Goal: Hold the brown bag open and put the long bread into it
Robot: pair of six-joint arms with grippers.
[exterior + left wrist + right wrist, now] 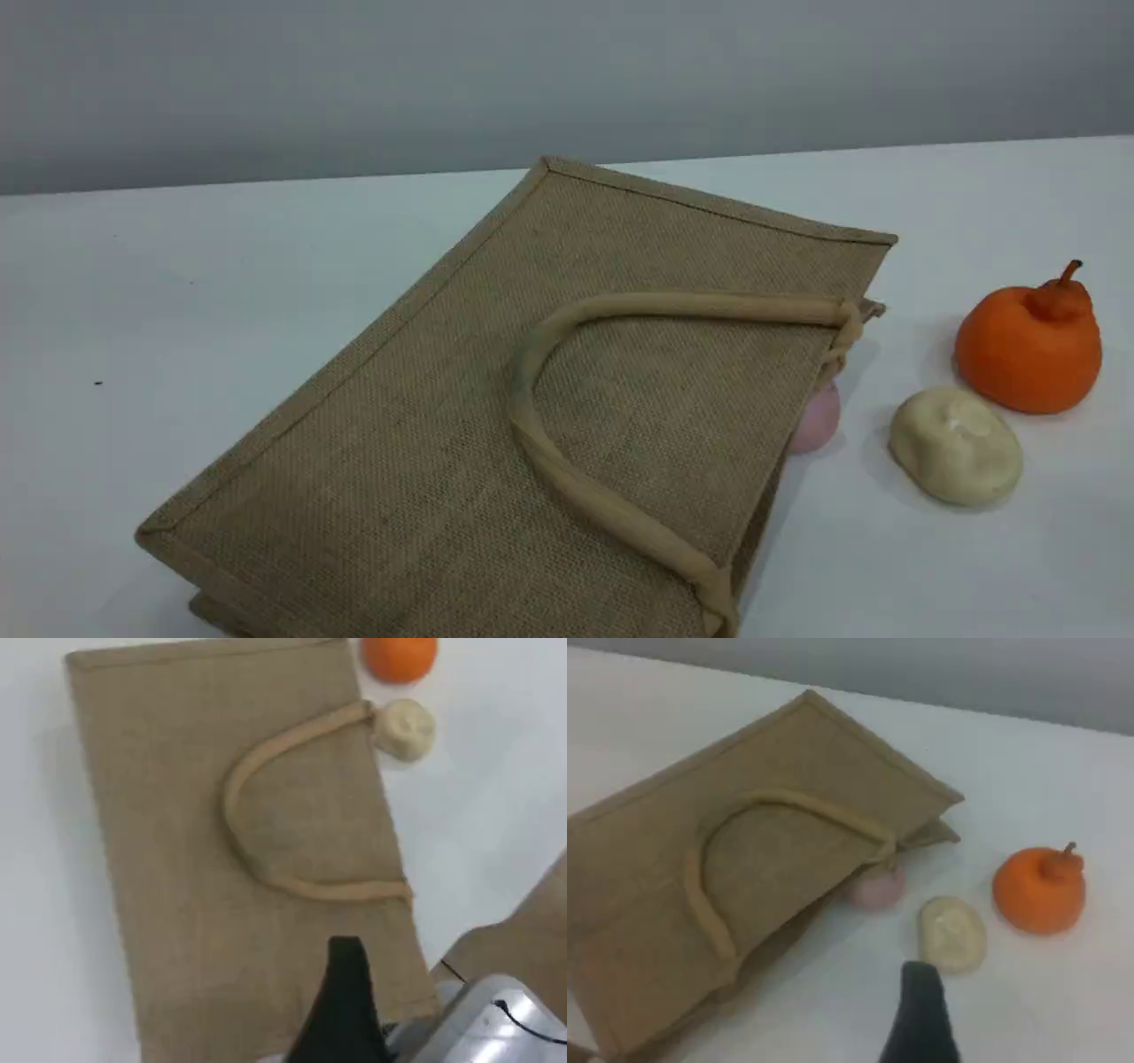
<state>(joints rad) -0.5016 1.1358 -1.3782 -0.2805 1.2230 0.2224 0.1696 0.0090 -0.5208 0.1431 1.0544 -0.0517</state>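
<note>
The brown bag lies flat on the white table with its mouth turned right toward the food. One beige handle rests on its upper side. The left wrist view looks down on the bag and handle, with one dark fingertip of my left gripper above the bag's near end, holding nothing. In the right wrist view my right gripper's fingertip hangs empty over bare table just short of the cream bun, right of the bag. The long bread is out of view. Neither arm appears in the scene view.
A pink ball lies half hidden at the bag's mouth. A pale cream bun and an orange pear-shaped fruit sit to the right. A silver machine part and a tan surface fill the left wrist view's lower right.
</note>
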